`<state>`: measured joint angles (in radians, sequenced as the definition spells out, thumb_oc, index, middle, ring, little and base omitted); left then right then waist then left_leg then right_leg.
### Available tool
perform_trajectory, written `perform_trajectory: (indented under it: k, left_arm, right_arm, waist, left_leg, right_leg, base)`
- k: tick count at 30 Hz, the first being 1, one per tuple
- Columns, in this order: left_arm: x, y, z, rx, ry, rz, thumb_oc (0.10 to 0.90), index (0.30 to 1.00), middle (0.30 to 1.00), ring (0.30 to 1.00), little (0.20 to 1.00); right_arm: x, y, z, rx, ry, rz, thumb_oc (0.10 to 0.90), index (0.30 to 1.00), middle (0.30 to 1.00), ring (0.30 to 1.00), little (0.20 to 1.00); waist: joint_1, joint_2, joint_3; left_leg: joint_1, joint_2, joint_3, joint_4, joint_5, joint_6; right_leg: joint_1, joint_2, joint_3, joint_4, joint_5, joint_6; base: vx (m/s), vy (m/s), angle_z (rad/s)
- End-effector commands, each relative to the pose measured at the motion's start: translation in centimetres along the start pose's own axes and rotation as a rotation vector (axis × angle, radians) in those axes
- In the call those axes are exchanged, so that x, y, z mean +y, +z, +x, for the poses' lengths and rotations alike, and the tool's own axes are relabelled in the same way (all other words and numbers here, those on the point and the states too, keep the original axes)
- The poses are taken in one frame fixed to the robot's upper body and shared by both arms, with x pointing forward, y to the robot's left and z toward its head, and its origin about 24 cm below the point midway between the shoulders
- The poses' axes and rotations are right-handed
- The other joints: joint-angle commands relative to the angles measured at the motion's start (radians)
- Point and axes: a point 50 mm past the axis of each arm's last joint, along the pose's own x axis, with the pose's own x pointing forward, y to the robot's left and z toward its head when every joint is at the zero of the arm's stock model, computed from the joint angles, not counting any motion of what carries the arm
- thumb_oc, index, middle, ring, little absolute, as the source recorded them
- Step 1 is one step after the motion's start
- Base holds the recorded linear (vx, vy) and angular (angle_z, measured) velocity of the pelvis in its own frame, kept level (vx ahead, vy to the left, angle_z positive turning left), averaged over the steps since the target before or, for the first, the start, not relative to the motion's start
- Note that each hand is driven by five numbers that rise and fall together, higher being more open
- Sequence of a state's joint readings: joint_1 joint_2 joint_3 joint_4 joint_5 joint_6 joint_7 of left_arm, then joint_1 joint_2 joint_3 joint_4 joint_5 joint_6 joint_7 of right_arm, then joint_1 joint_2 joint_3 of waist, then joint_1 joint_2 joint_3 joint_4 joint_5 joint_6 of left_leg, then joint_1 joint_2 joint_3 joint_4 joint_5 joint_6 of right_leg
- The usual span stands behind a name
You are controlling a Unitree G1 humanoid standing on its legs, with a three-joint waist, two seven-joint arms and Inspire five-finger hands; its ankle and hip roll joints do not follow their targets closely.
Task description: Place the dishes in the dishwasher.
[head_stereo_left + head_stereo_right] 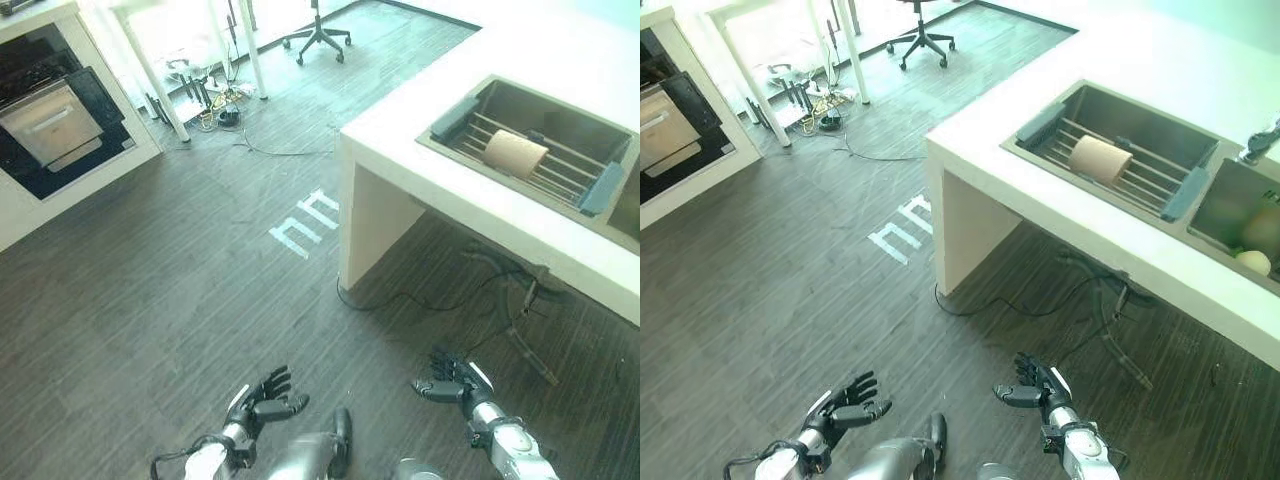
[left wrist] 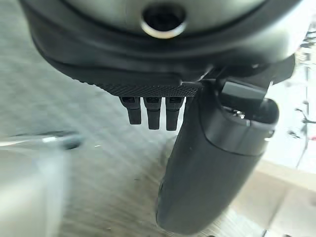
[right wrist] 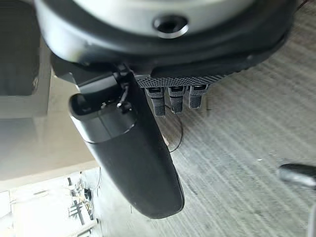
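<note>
A view from the robot's head looks down on a dark wood-plank floor (image 1: 150, 300) in a kitchen. Both hands hang low over the floor, near the bottom of the view and well apart from the counter.

The left hand (image 1: 262, 397) is at the lower left, fingers spread and relaxed, holding nothing. Its wrist view shows the thumb (image 2: 212, 163) standing out straight, with the fingers (image 2: 153, 112) in a row beside it and bare floor past them.

The right hand (image 1: 450, 381) is at the lower right, also spread wide and empty. In its wrist view the thumb (image 3: 133, 153) and fingers (image 3: 173, 98) are straight, with floor beyond.

A white counter (image 1: 560, 60) fills the upper right. A sink (image 1: 1080, 100) is set into it, with a wire rack (image 1: 1160, 170) across the basin. A tan cup (image 1: 515, 154) lies on its side on the rack. In the right eye view a second basin (image 1: 1230, 200) sits just beside the first, with two pale round vegetables or fruits (image 1: 1255, 262) in it; I cannot tell what kind.

At the upper left, against white cabinets, stands the dishwasher (image 1: 50, 125), dark, with a pale front panel; I cannot tell whether its door is open. It is well apart from the sink and both hands.

White marks (image 1: 305, 225) are painted on the floor beside the counter's end. An office chair (image 1: 318, 35) stands at the far end of the room, near white table legs (image 1: 150, 70).
</note>
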<state>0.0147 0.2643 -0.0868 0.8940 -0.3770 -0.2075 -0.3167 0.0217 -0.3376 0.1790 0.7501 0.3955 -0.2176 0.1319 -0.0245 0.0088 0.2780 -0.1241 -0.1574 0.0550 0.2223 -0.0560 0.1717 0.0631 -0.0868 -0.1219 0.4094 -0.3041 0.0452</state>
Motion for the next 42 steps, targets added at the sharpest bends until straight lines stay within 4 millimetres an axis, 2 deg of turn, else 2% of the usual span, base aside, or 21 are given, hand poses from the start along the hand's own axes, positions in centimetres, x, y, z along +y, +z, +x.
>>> perform_trajectory:
  k: [1, 3, 4, 6, 8, 9, 12, 15, 18, 19, 21, 23, 25, 26, 27, 29, 31, 34, 35, 37, 42]
  left_arm:
    - [-0.3, 0.7, -0.4, -0.049, -0.053, 0.081, 0.8, 0.9, 0.9, 0.9, 0.9]
    - [0.0, 0.9, -0.2, -0.053, -0.024, 0.067, 0.8, 0.9, 0.9, 0.9, 0.9]
    - [0.0, 0.8, -0.2, -0.057, -0.014, 0.055, 0.8, 0.9, 0.9, 0.9, 0.9]
    - [0.2, 1.0, -0.3, -0.062, -0.009, 0.05, 0.8, 0.9, 0.9, 0.9, 0.9]
    - [0.5, 1.0, -0.4, -0.056, -0.002, 0.048, 0.8, 0.9, 0.9, 0.9, 0.9]
    - [0.7, 0.7, -0.5, -0.043, 0.009, 0.044, 0.8, 0.9, 0.9, 0.9, 0.9]
    - [0.6, 0.0, -0.6, -0.011, 0.028, 0.061, 0.8, 0.9, 0.9, 0.9, 0.9]
    - [0.8, -0.8, -0.8, 0.029, 0.068, 0.074, 0.8, 0.9, 0.9, 0.9, 0.9]
    - [0.7, -2.2, -1.2, 0.076, 0.101, 0.039, 0.8, 0.9, 0.9, 0.9, 0.9]
    - [0.5, -2.5, -1.2, 0.081, 0.104, 0.037, 0.8, 0.9, 0.9, 0.9, 0.9]
    - [0.2, -2.7, -1.1, 0.08, 0.116, 0.02, 0.8, 0.9, 0.9, 0.9, 0.9]
    - [0.1, -2.8, -1.1, 0.083, 0.117, 0.011, 0.8, 0.9, 0.9, 0.9, 0.9]
    - [0.1, -3.1, -1.1, 0.096, 0.112, 0.022, 0.8, 0.9, 0.9, 0.9, 0.9]
    - [0.0, -3.3, -1.2, 0.108, 0.111, 0.025, 0.8, 0.9, 0.9, 0.9, 0.9]
    - [0.0, -3.9, -1.5, 0.124, 0.121, 0.012, 0.8, 0.9, 0.9, 0.9, 0.9]
    - [0.2, -4.4, -1.9, 0.137, 0.133, 0.008, 0.8, 0.9, 0.9, 0.9, 0.9]
    - [0.1, -5.0, -2.2, 0.154, 0.135, 0.006, 0.8, 0.9, 0.9, 0.9, 0.9]
    - [0.5, -5.8, -2.6, 0.193, 0.184, -0.016, 0.8, 0.9, 0.9, 0.9, 0.9]
    - [1.0, -6.0, -2.7, 0.21, 0.211, -0.023, 0.8, 0.9, 0.9, 0.9, 0.9]
    - [1.4, -6.2, -2.9, 0.225, 0.23, -0.012, 0.8, 0.9, 0.9, 0.9, 0.9]
    - [1.9, -6.4, -3.0, 0.235, 0.255, -0.003, 0.8, 0.9, 0.9, 0.9, 0.9]
  right_arm:
    - [-1.6, 3.3, 0.2, -0.158, -0.035, -0.036, 0.8, 0.9, 0.9, 0.9, 0.9]
    - [-1.2, 3.0, 0.3, -0.154, -0.02, -0.043, 0.8, 0.9, 0.9, 0.9, 0.9]
    - [-1.0, 2.9, 0.4, -0.154, -0.007, -0.052, 0.8, 0.9, 0.9, 0.9, 0.9]
    - [-0.7, 3.2, 0.6, -0.157, 0.009, -0.074, 0.8, 0.9, 0.9, 0.9, 0.9]
    - [-0.6, 3.5, 0.9, -0.162, 0.009, -0.068, 0.8, 0.9, 0.9, 0.9, 0.9]
    - [-0.5, 3.7, 1.1, -0.165, 0.014, -0.065, 0.8, 0.9, 0.9, 0.9, 0.9]
    - [0.0, 4.1, 1.5, -0.175, 0.027, -0.074, 0.8, 0.9, 0.9, 0.9, 0.9]
    - [0.5, 4.1, 1.7, -0.153, 0.039, -0.067, 0.8, 0.9, 0.9, 0.9, 0.9]
    - [0.6, 3.7, 1.7, -0.128, 0.055, -0.102, 0.8, 0.9, 0.9, 0.9, 0.9]
    - [0.5, 3.7, 1.6, -0.124, 0.057, -0.117, 0.8, 0.9, 0.9, 0.9, 0.9]
    - [0.1, 4.0, 1.6, -0.127, 0.054, -0.148, 0.8, 0.9, 0.9, 0.9, 0.9]
    - [-0.4, 4.2, 1.5, -0.133, 0.043, -0.158, 0.8, 0.9, 0.9, 0.9, 0.9]
    - [-0.8, 4.0, 1.3, -0.125, 0.026, -0.157, 0.8, 0.9, 0.9, 0.9, 0.9]
    - [-1.1, 3.9, 1.2, -0.119, 0.012, -0.151, 0.8, 0.9, 0.9, 0.9, 0.9]
    - [-1.1, 3.7, 1.3, -0.106, 0.016, -0.154, 0.8, 0.9, 0.9, 0.9, 0.9]
    - [-1.0, 3.7, 1.4, -0.098, 0.02, -0.165, 0.8, 0.9, 0.9, 0.9, 0.9]
    - [-0.6, 3.5, 1.4, -0.077, 0.024, -0.207, 0.8, 0.9, 0.9, 0.9, 0.9]
    - [-1.1, 1.5, 1.1, 0.047, 0.029, -0.23, 0.8, 0.9, 0.9, 0.9, 0.9]
    - [-1.3, -0.1, 0.7, 0.102, 0.02, -0.216, 0.8, 0.9, 0.9, 0.9, 0.9]
    - [-1.7, -2.1, 0.0, 0.168, -0.005, -0.199, 0.8, 0.9, 0.9, 0.9, 0.9]
    - [-2.4, -4.7, -1.1, 0.274, -0.059, -0.156, 0.8, 0.9, 0.9, 0.9, 0.9]
  waist:
    - [0.011, 0.059, -0.029]
    - [0.005, 0.063, -0.019]
    - [0.01, 0.06, -0.015]
    - [0.016, 0.071, 0.004]
    - [0.024, 0.079, 0.017]
    - [0.026, 0.08, 0.02]
    - [0.027, 0.064, 0.014]
    - [0.024, 0.057, 0.004]
    - [0.018, 0.044, -0.01]
    - [0.017, 0.044, -0.007]
    - [0.015, 0.021, 0.004]
    - [0.015, 0.007, 0.019]
    - [0.013, 0.007, 0.025]
    - [0.017, 0.004, 0.025]
    - [0.028, 0.012, 0.027]
    - [0.046, 0.025, 0.029]
    - [0.069, 0.037, 0.045]
    - [0.069, 0.034, 0.018]
    - [0.06, 0.037, 0.005]
    - [0.052, 0.041, -0.008]
    - [0.043, 0.05, -0.014]
  left_leg:
    - [-0.017, 0.083, -0.084, 0.078, -0.16, -0.07]
    - [0.007, 0.066, -0.072, 0.078, -0.178, -0.05]
    - [0.024, 0.061, -0.06, 0.078, -0.196, -0.05]
    - [0.036, 0.083, -0.036, 0.078, -0.2, -0.063]
    - [0.045, 0.106, -0.03, 0.078, -0.207, -0.078]
    - [0.053, 0.117, -0.024, 0.078, -0.221, -0.085]
    - [0.068, 0.131, 0.01, 0.078, -0.25, -0.099]
    - [0.084, 0.172, 0.052, 0.078, -0.26, -0.117]
    - [0.124, 0.209, 0.074, 0.078, -0.235, -0.144]
    - [0.15, 0.212, 0.074, 0.078, -0.246, -0.151]
    - [0.18, 0.217, 0.093, 0.078, -0.176, -0.163]
    - [0.114, 0.219, 0.079, 0.232, -0.123, -0.172]
    - [0.051, 0.209, 0.067, 0.334, -0.11, -0.172]
    - [0.015, 0.175, 0.059, 0.335, -0.096, -0.159]
    - [0.027, 0.111, 0.016, 0.246, -0.105, -0.15]
    - [0.029, 0.061, -0.044, 0.078, -0.08, -0.157]
    - [-0.124, 0.039, -0.067, 0.078, -0.014, -0.195]
    - [-0.106, 0.052, -0.07, 0.078, -0.066, -0.153]
    - [-0.075, 0.057, -0.086, 0.078, -0.102, -0.138]
    - [-0.049, 0.062, -0.091, 0.078, -0.131, -0.127]
    - [-0.028, 0.059, -0.101, 0.078, -0.162, -0.111]
  right_leg:
    - [-0.026, 0.033, -0.025, 0.109, 0.161, 0.023]
    - [-0.121, 0.01, -0.061, 0.277, 0.201, 0.034]
    - [-0.144, -0.01, -0.071, 0.279, 0.19, 0.039]
    - [-0.16, -0.021, -0.099, 0.154, 0.157, 0.033]
    - [-0.147, -0.024, -0.114, -0.011, 0.173, 0.039]
    - [-0.155, -0.031, -0.118, -0.097, 0.205, 0.052]
    - [-0.211, -0.072, -0.122, -0.109, 0.204, 0.084]
    - [-0.204, -0.077, -0.145, -0.109, 0.179, 0.092]
    - [-0.167, -0.053, -0.155, -0.109, 0.134, 0.044]
    - [-0.151, -0.046, -0.15, -0.109, 0.115, 0.042]
    - [-0.124, -0.039, -0.13, -0.109, 0.091, 0.001]
    - [-0.101, -0.022, -0.102, -0.109, 0.077, -0.027]
    - [-0.087, -0.007, -0.082, -0.109, 0.07, -0.041]
    - [-0.091, -0.005, -0.07, -0.109, 0.078, -0.047]
    - [-0.083, 0.016, -0.033, -0.109, 0.076, -0.04]
    - [-0.079, 0.051, 0.011, -0.109, 0.069, -0.026]
    - [-0.054, 0.091, 0.037, -0.109, 0.049, -0.025]
    - [-0.049, 0.099, 0.022, -0.109, 0.033, -0.019]
    - [-0.053, 0.101, 0.009, -0.109, 0.034, -0.019]
    - [-0.065, 0.102, -0.008, -0.109, 0.039, -0.017]
    - [-0.088, 0.098, -0.02, -0.109, 0.05, -0.012]
  base:
    - [0.09, 0.212, 0.1]
    - [0.09, 0.221, -0.1]
    - [0.08, 0.13, -0.26]
    - [0.05, -0.036, -0.41]
    - [0.07, -0.189, -0.86]
    - [0.11, -0.262, -0.8]
    - [0.14, -0.296, -0.29]
    - [0.21, -0.462, -0.35]
    - [0.3, -0.487, -0.4]
    - [0.34, -0.432, -0.38]
    - [0.24, -0.41, -0.31]
    - [0.16, -0.352, -0.26]
    - [0.14, -0.21, -0.36]
    - [0.2, -0.076, -0.43]
    - [0.23, -0.022, -0.57]
    - [0.25, 0.038, -1.06]
    - [0.21, 0.1, -1.16]
    - [0.2, 0.132, -1.0]
    - [0.17, 0.064, -1.15]
    - [0.13, 0.067, -0.49]
    - [0.05, 0.065, 0.31]
